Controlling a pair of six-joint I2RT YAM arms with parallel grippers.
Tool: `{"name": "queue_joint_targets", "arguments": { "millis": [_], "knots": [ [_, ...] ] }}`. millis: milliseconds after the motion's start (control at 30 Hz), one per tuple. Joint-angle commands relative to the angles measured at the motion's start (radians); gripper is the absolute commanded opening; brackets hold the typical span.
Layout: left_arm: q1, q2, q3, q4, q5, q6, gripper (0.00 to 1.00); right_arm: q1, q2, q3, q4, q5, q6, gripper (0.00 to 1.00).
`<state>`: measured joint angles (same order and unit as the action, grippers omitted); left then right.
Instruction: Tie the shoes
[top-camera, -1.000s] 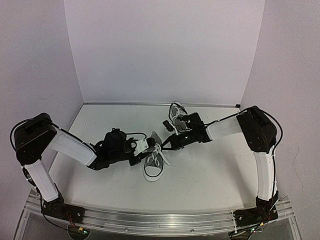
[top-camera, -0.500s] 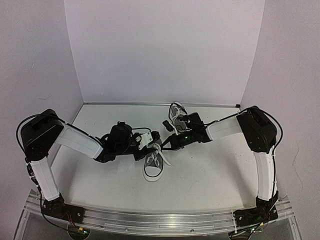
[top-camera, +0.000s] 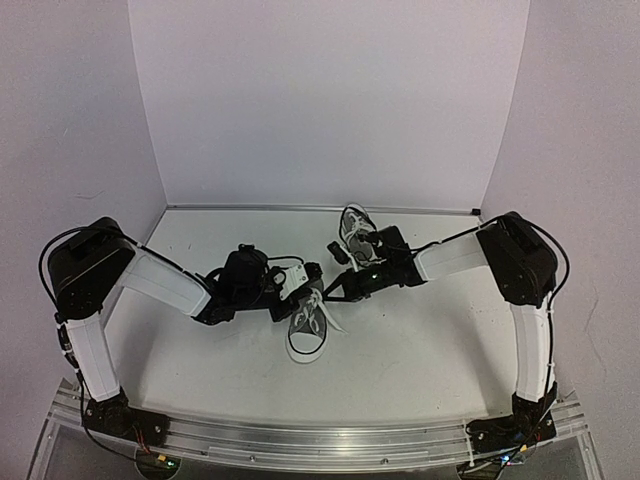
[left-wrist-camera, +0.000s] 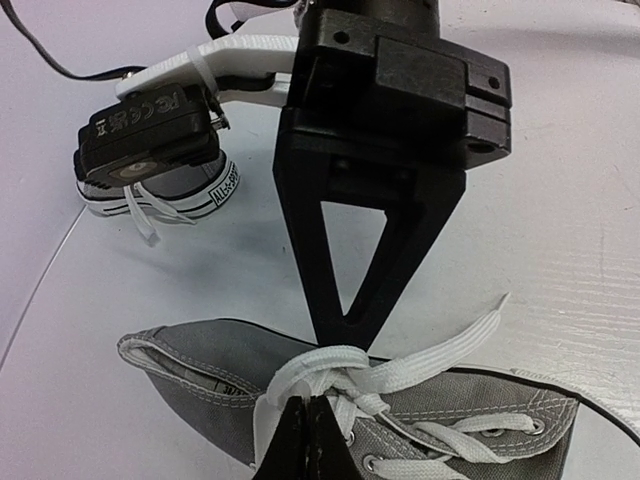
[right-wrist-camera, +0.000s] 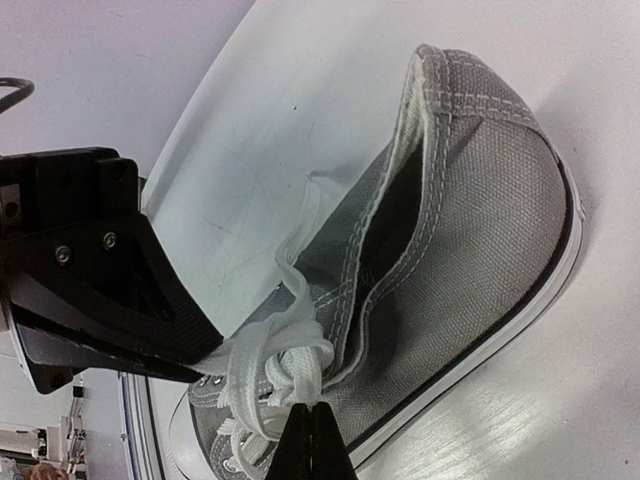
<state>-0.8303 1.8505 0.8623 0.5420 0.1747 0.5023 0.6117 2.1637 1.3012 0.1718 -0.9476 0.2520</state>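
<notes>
Over the white tabletop (top-camera: 420, 350), seen from above, both arms meet at a small grey canvas sneaker (top-camera: 305, 338) with a white rubber sole, lying near the middle with its toe toward the arm bases. The left gripper (top-camera: 310, 286) and right gripper (top-camera: 330, 292) converge from opposite sides on its white laces (top-camera: 320, 308), seemingly placed to draw the strands apart and tighten a knot. A second grey sneaker (top-camera: 350, 225) waits farther back beside the right arm, its laces apparently untouched.

From the left wrist, that arm's fingers (left-wrist-camera: 300, 440) are pinched together on the lace crossing above the eyelets. The opposite pincer's black fingers form a closed V biting the same tangle from the far side. The second sneaker (left-wrist-camera: 195, 190) stands beyond, partly behind the right wrist camera (left-wrist-camera: 140, 140).

From the right wrist, its own fingers (right-wrist-camera: 312, 445) are clamped on a lace loop at the shoe's opening, with the left tips touching the laces alongside. No finished bow shows, so the tying looks only partly done.
</notes>
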Motion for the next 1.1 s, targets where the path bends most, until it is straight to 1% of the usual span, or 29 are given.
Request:
{"name": "queue_joint_targets", "arguments": {
  "millis": [0,167,333,533,1067],
  "knots": [
    [0.005,-0.059,-0.044,0.023,-0.025,-0.035,0.0,0.0,-0.082,-0.041,0.012,0.04,-0.009,0.0],
    [0.014,-0.077,-0.092,0.067,-0.05,-0.067,0.0,-0.006,-0.101,-0.079,0.014,0.061,-0.011,0.0],
    [0.03,-0.084,-0.095,0.088,-0.1,-0.109,0.0,-0.014,-0.115,-0.105,0.014,0.078,-0.013,0.0],
    [0.066,-0.097,-0.084,0.07,-0.135,-0.162,0.0,-0.039,-0.132,-0.133,0.012,0.099,-0.013,0.0],
    [0.091,-0.103,-0.115,0.028,-0.159,-0.182,0.0,-0.062,-0.138,-0.193,0.009,0.124,-0.015,0.0]
  ]
}}
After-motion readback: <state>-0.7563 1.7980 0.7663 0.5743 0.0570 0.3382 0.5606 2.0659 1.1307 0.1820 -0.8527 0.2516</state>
